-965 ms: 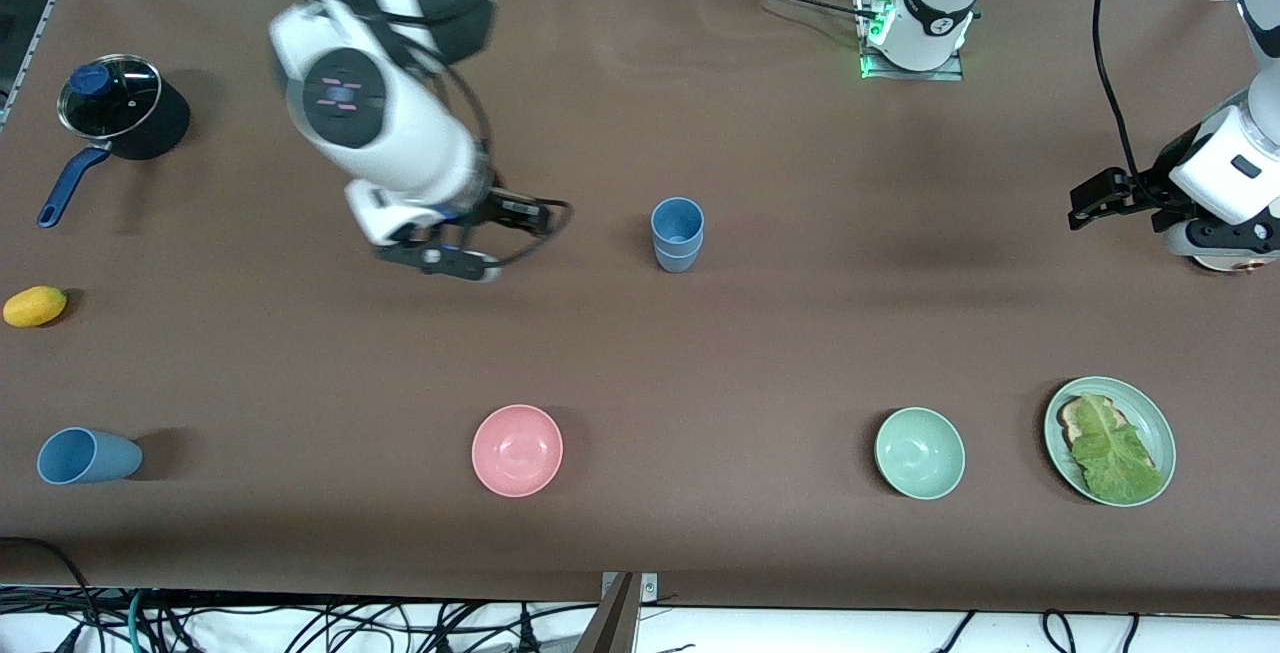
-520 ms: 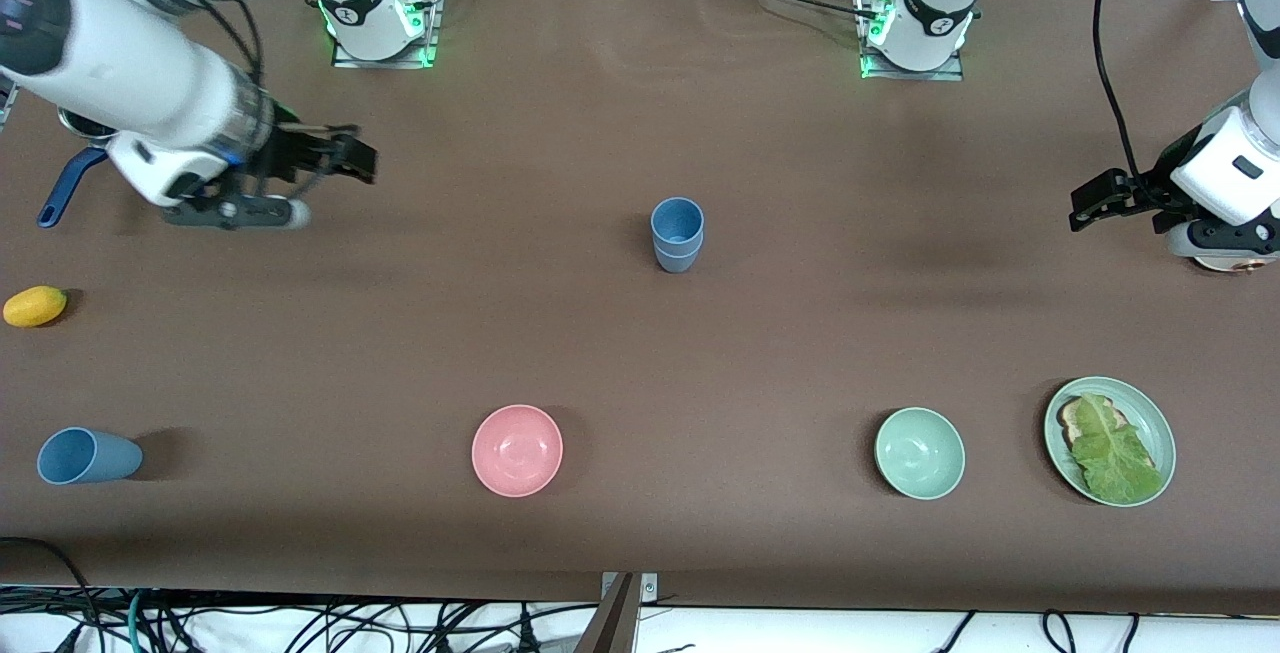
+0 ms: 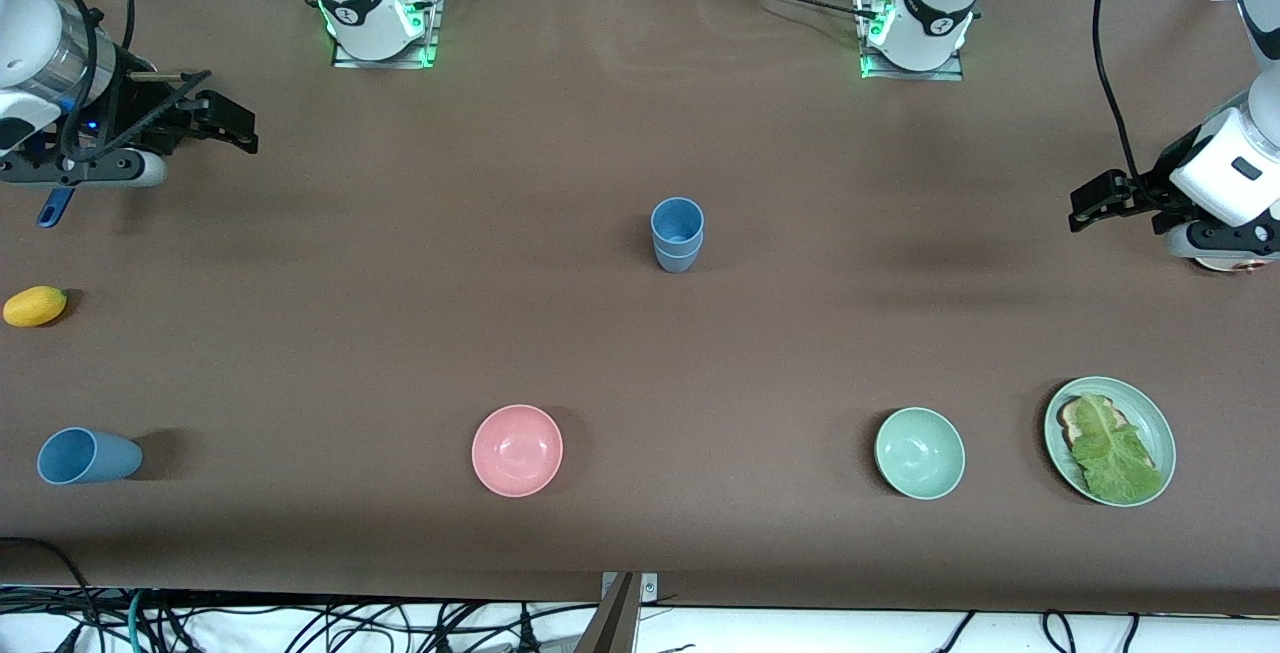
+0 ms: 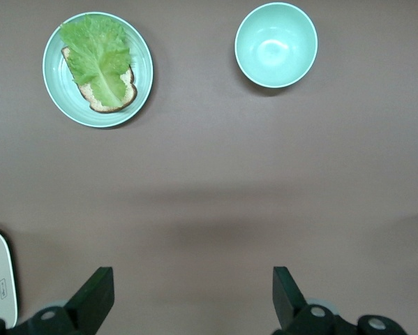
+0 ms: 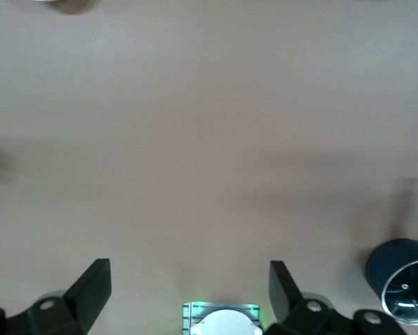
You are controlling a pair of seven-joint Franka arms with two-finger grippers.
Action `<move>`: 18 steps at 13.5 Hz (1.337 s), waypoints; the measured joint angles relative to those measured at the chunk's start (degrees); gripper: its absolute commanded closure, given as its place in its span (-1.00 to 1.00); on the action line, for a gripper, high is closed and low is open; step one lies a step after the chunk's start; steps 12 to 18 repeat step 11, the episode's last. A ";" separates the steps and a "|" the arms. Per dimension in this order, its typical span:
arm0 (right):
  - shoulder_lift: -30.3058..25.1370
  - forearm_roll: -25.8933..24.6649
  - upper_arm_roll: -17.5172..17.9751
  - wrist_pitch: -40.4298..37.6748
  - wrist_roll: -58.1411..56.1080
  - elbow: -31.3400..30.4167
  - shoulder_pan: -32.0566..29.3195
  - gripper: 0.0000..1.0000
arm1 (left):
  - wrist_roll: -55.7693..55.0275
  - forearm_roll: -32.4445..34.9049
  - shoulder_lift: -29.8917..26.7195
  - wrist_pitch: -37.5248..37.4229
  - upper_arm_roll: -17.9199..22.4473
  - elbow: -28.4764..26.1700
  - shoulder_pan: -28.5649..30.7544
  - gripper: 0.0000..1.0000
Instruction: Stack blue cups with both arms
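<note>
The right gripper (image 3: 225,123) has moved away from the middle of the table to the right arm's end, and it now hangs with its fingers spread wide and empty over bare table beside the dark pot (image 5: 398,279). The stacked blue cups (image 3: 677,234) stand well apart from it, at the table's middle. A single blue cup (image 3: 85,456) lies on its side, nearer to the front camera than this gripper. The left gripper (image 3: 1095,200) waits open, empty, over its end.
</note>
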 measured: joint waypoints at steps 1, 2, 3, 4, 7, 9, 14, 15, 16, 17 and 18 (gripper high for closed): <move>0.01 -0.21 0.05 -0.03 -0.03 0.01 0.01 -1.00 | 0.00 0.00 0.02 0.00 0.00 0.00 0.00 -1.00; 0.01 -0.33 0.08 -0.03 -0.04 0.14 0.01 -1.00 | 0.00 0.00 0.03 0.00 0.00 0.00 0.00 -1.00; 0.01 -0.46 0.09 -0.03 -0.05 0.36 0.01 -1.00 | 0.00 0.00 0.04 0.00 0.00 0.00 0.00 -1.00; 0.00 -0.69 0.09 -0.03 -0.06 0.56 0.01 -1.00 | 0.00 0.00 0.05 0.00 0.00 0.00 0.00 -1.00; 0.00 -1.45 0.10 -0.17 -0.10 0.79 0.01 -1.00 | 0.00 0.00 0.07 0.00 0.00 0.00 0.00 -1.00; 0.00 -1.50 0.10 -0.29 -0.12 0.80 0.01 -1.00 | 0.00 0.00 0.10 0.00 0.00 0.00 0.00 -1.00; 0.00 -1.51 0.10 -0.33 -0.18 0.81 0.01 -1.00 | 0.00 0.00 0.12 0.00 0.00 0.00 0.00 -1.00; 0.00 -1.51 0.10 -0.33 -0.18 0.81 0.01 -1.00 | 0.00 0.00 0.12 0.00 0.00 0.00 0.00 -1.00; 0.00 -1.51 0.10 -0.33 -0.18 0.81 0.01 -1.00 | 0.00 0.00 0.12 0.00 0.00 0.00 0.00 -1.00; 0.00 -1.51 0.10 -0.33 -0.18 0.81 0.01 -1.00 | 0.00 0.00 0.12 0.00 0.00 0.00 0.00 -1.00; 0.00 -1.51 0.10 -0.33 -0.18 0.81 0.01 -1.00 | 0.00 0.00 0.12 0.00 0.00 0.00 0.00 -1.00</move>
